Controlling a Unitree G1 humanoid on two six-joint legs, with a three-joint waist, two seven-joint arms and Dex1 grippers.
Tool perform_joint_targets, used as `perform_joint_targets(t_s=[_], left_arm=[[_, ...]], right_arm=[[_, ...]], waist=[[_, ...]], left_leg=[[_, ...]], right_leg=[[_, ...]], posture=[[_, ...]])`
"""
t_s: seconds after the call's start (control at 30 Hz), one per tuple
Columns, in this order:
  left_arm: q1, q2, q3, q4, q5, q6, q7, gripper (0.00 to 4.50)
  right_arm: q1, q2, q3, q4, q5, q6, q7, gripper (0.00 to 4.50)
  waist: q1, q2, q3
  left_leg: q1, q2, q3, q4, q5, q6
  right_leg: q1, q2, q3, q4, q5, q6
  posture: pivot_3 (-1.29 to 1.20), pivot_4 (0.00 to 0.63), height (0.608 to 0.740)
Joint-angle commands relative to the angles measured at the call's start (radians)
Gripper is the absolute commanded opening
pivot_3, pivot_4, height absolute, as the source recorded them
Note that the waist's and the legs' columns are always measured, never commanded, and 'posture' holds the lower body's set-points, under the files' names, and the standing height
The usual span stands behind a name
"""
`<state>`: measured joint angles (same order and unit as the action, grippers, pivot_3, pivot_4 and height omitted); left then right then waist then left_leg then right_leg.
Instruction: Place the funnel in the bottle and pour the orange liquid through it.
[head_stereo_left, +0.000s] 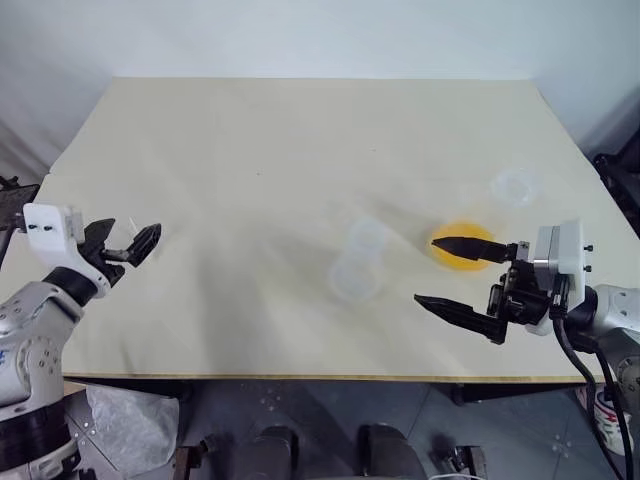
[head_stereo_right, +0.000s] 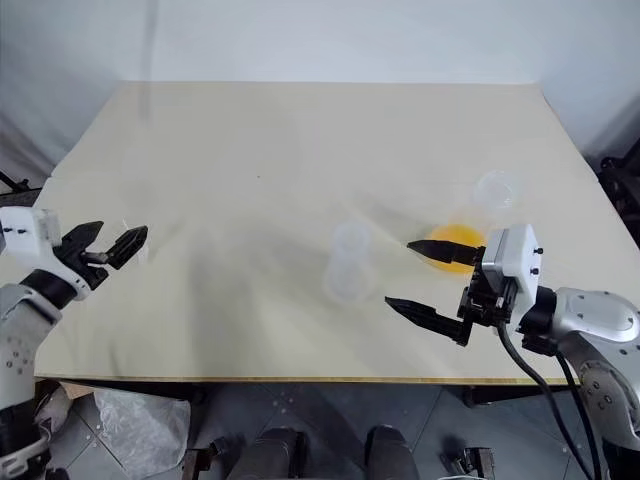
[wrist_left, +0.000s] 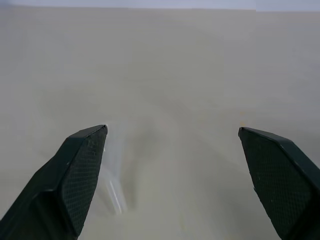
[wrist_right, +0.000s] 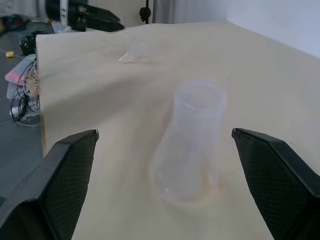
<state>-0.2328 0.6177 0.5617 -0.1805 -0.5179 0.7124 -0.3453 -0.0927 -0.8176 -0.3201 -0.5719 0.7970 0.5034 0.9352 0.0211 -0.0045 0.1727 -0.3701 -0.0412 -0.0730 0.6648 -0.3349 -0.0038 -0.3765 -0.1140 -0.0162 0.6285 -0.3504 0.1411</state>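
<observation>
Funnel lay on its side near the table's left edge, just beside my left gripper, whose jaws stood wide and empty; its outline was faint. Frosted bottle stood mid-table before my right gripper, likewise agape and holding nothing. Orange liquid sat partly hidden behind my upper right finger, its vessel barely discernible.

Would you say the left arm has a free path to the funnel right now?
Probably yes. The left end effector is open and empty, with the funnel lying on bare table just in front of its fingers; nothing stands between them.
</observation>
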Motion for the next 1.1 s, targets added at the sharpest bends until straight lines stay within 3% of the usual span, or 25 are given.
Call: perform_joint_targets(t_s=[0.03, 0.27, 0.57, 0.87, 1.1], left_arm=[[-0.055, -0.003, -0.028, 0.016, 0.012, 0.099, 0.09, 4.47], [-0.216, -0.008, -0.109, 0.081, 0.038, 0.383, 0.231, 4.47], [-0.302, -0.007, -0.13, 0.111, 0.082, 0.565, 0.29, 4.47], [-0.395, 0.031, -0.067, 0.145, 0.105, 0.729, 0.297, 4.47], [-0.427, 0.093, -0.1, 0.135, 0.095, 0.844, 0.232, 4.47]], right_arm=[[-0.005, -0.007, -0.016, -0.049, 0.034, 0.018, -0.033, 4.5], [0.001, -0.011, -0.007, -0.048, 0.026, 0.02, -0.038, 4.5], [-0.001, -0.038, -0.03, -0.035, 0.03, 0.026, -0.021, 4.5], [0.003, -0.049, -0.031, -0.035, 0.036, 0.034, -0.014, 4.5], [-0.012, -0.051, -0.031, -0.031, 0.035, 0.04, -0.011, 4.5]], waist=[[0.0, 0.0, 0.0], [0.002, -0.001, 0.0], [-0.004, -0.001, 0.001], [0.001, -0.002, 0.001], [0.001, -0.002, 0.001]], left_leg=[[0.0, 0.0, 0.0, 0.0, 0.0, 0.0], [0.0, -0.002, 0.0, 0.0, 0.0, 0.0], [0.0, -0.001, 0.0, 0.0, 0.0, 0.0], [0.0, -0.002, 0.0, 0.001, 0.0, 0.0], [0.0, -0.002, 0.0, 0.0, 0.0, 0.0]], right_leg=[[0.0, 0.0, 0.0, 0.001, 0.0, 0.0], [-0.001, 0.0, 0.0, 0.006, 0.0, 0.0], [-0.002, 0.001, 0.0, 0.007, 0.0, 0.0], [-0.002, 0.0, 0.0, 0.008, 0.0, 0.0], [-0.002, 0.0, 0.0, 0.008, 0.0, 0.0]], posture=[[0.0, 0.15, 0.74], [0.0, 0.15, 0.74], [0.0, 0.15, 0.74], [0.0, 0.15, 0.74], [0.0, 0.15, 0.74]])
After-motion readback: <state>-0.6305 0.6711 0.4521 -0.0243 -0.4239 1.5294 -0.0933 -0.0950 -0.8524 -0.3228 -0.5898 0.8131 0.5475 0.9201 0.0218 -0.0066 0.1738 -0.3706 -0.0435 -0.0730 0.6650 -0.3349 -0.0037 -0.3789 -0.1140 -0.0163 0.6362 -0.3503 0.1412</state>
